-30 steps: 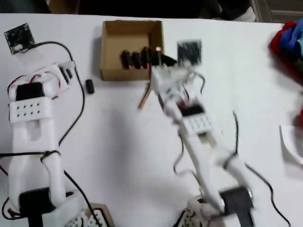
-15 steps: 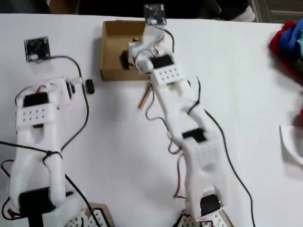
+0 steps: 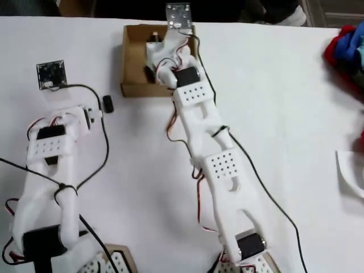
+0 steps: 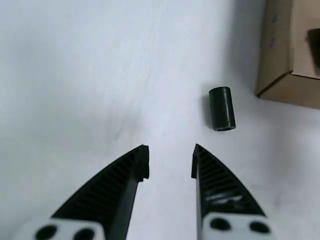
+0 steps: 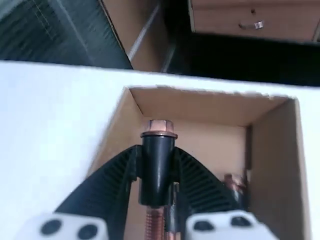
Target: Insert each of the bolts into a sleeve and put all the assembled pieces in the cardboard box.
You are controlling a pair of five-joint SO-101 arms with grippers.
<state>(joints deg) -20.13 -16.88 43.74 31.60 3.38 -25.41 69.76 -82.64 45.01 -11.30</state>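
1 cardboard box (image 3: pixel 142 89); 1 loose sleeve (image 3: pixel 107 103); 3 assembled pieces (image 5: pixel 156 165) (image 5: pixel 233 184) visible.

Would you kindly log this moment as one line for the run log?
right gripper: shut on sleeved bolt, over cardboard box | left gripper: open, near loose sleeve

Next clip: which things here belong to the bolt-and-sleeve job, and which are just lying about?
Job: cardboard box, sleeved bolt in right claw, loose sleeve by left claw.
Lying about: coloured cloth, white curved object.
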